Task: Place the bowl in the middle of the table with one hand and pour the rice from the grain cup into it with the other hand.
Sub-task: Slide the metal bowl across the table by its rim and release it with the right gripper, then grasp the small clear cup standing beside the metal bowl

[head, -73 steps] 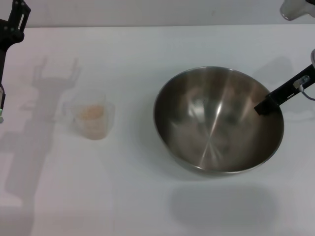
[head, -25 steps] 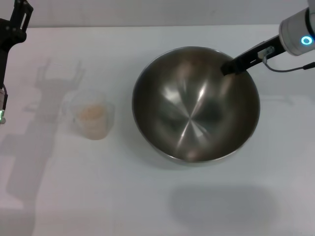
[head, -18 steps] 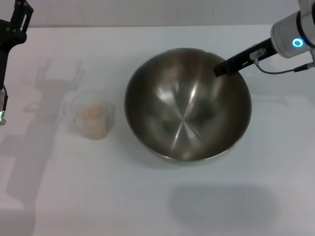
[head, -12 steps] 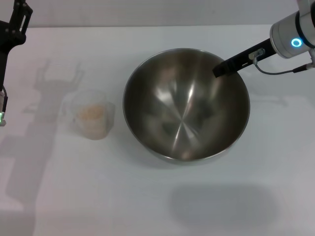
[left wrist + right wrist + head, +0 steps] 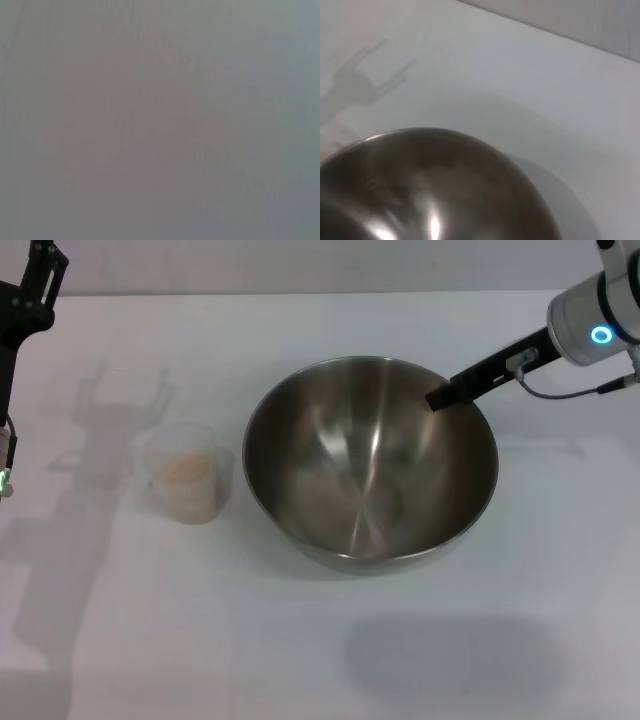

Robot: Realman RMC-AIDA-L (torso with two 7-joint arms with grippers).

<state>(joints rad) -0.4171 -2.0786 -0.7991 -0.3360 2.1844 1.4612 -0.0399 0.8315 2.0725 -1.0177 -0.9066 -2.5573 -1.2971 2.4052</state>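
The bowl (image 5: 370,475) stands near the middle of the table (image 5: 330,660); it is empty. My right gripper (image 5: 442,397) reaches in from the far right and is shut on the bowl's far right rim. The right wrist view shows the bowl's inside (image 5: 445,190) close up. The grain cup (image 5: 187,482) stands upright to the left of the bowl, apart from it, with rice (image 5: 186,470) inside. My left gripper (image 5: 38,270) hangs parked above the table's far left corner; its forked shadow shows the fingers apart.
The left wrist view shows only a flat grey surface. The left arm runs down the left edge of the head view. White table lies open in front of the bowl and cup.
My right gripper has carried the bowl left from the right side toward the table's middle. In the last half second it shifted slightly left and settled. The cup and left arm have not moved.
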